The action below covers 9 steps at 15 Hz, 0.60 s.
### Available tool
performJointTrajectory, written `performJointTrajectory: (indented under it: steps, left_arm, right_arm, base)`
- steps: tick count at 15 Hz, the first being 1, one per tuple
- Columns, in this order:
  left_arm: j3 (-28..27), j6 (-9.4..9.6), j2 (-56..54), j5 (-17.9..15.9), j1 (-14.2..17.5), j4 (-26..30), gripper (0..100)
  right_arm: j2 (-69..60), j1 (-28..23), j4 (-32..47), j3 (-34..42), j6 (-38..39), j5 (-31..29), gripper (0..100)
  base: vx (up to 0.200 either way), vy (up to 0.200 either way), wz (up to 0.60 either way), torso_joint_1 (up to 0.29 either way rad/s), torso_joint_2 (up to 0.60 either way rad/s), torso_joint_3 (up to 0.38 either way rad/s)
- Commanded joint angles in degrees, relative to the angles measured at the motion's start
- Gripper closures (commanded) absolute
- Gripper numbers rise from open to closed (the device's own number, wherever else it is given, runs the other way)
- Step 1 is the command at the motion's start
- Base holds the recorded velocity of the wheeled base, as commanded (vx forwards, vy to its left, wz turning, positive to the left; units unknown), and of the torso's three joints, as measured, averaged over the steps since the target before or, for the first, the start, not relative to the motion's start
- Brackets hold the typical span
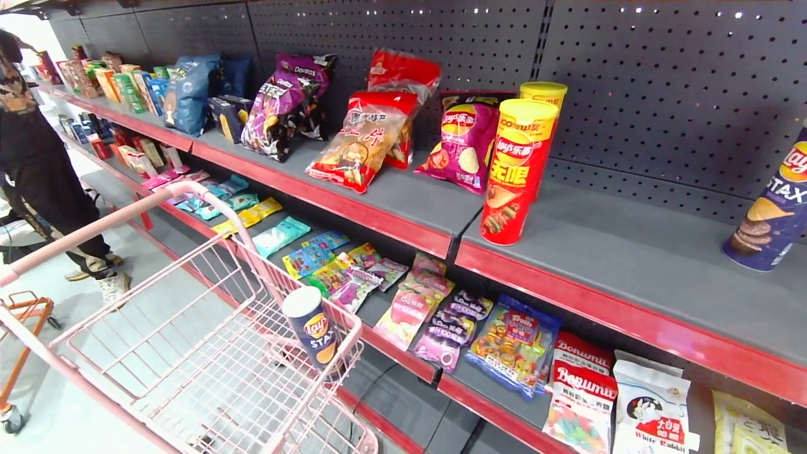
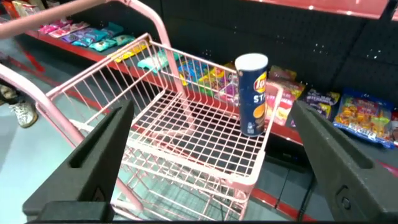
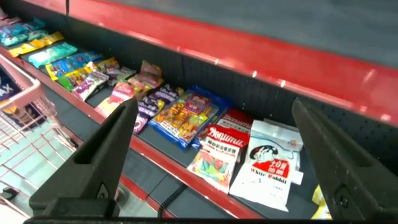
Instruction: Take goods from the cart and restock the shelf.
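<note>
Both grippers are spread wide and hold nothing. Ahead of the left gripper (image 2: 212,106), past its fingertips and apart from them, sits the pink cart (image 2: 193,134). One dark-blue chip can (image 2: 253,93) stands upright in the basket's far corner, against the wire wall on the shelf side, nearer one finger's line than the other's. The right gripper (image 3: 214,104) hangs in front of the shelf (image 3: 249,50), lower than its red front edge. Beyond its fingers, flat candy bags lie on the lower board, among them a white candy bag (image 3: 270,165) just beside a red candy bag (image 3: 217,155). Higher than both grippers, on the grey top board, a red chip can (image 1: 518,170) stands upright near the front edge. A second dark-blue can (image 1: 772,208) stands well apart from it, toward the right gripper's side.
</note>
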Motion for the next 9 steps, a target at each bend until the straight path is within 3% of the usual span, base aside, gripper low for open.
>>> performJointTrajectory:
  steps: [1,6,9]
  left_arm:
    - [0.01,-0.1,-0.02,0.0,0.0,-0.01,0]
    - [0.01,-0.1,-0.02,0.0,0.0,-0.01,0]
    - [-0.08,0.43,-0.02,-0.53,0.0,-0.01,0]
  right_arm:
    - [0.05,0.0,-0.05,0.0,0.0,0.02,0]
    - [0.05,0.0,0.04,0.0,0.0,0.02,0]
    - [0.05,0.0,0.04,0.0,0.0,0.02,0]
  base:
    - [0.0,0.0,0.0,-0.183,0.5,0.305]
    - [0.0,0.0,0.0,-0.199,0.55,0.34]
    - [0.0,0.0,0.0,-0.097,0.26,0.175]
